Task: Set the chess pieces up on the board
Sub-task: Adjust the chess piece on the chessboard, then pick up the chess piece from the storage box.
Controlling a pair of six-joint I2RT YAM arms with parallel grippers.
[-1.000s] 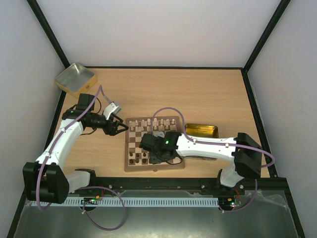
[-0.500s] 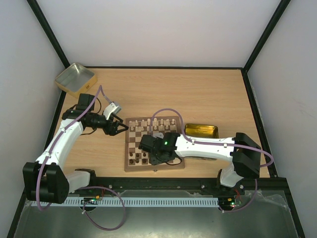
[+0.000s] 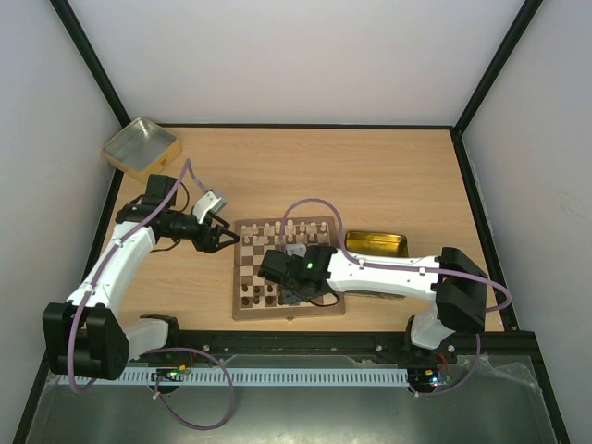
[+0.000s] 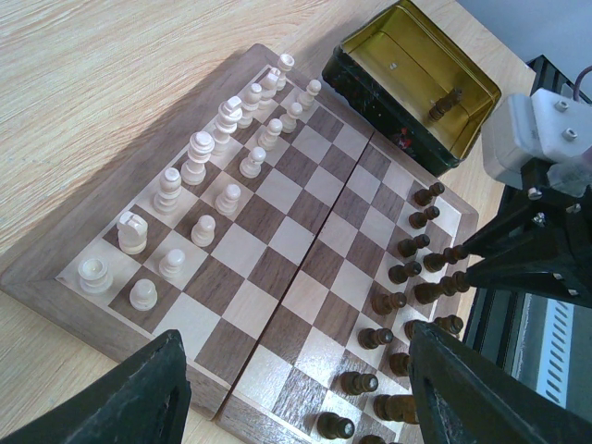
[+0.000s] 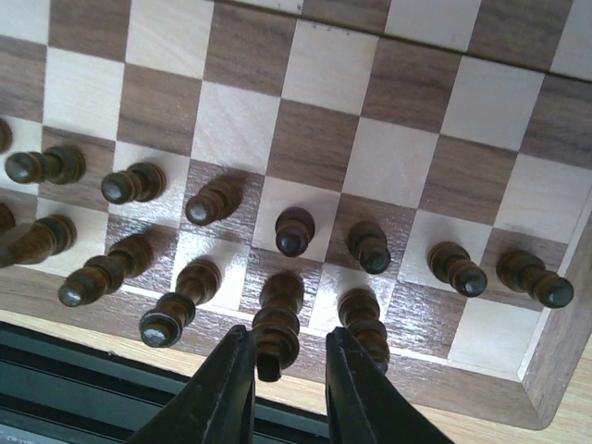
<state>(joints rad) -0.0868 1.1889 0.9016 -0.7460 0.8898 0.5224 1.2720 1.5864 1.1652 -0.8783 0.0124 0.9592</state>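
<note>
**Ana:** From above, the square wooden chessboard [image 3: 252,264] sits mid-table. The white right arm [image 3: 388,273] hides its own jaws, probably over the near rows.

**Ben:** In the left wrist's view, the left gripper [image 4: 291,356] gapes wide and empty above the board. The pale cream turned pieces [image 4: 199,157] line one edge and the dark brown pieces [image 4: 407,273] the other.

**Ana:** In the right wrist's view, the right gripper [image 5: 289,344] straddles a tall dark brown back-row piece [image 5: 277,319]. It's barely parted, with a sliver of gap showing, so it isn't clamping.

**Ben:** I'd say those pieces are light, hard, smooth and tippy. Pinch one gently at the neck and lift it straight up, clear of its neighbours.
</note>
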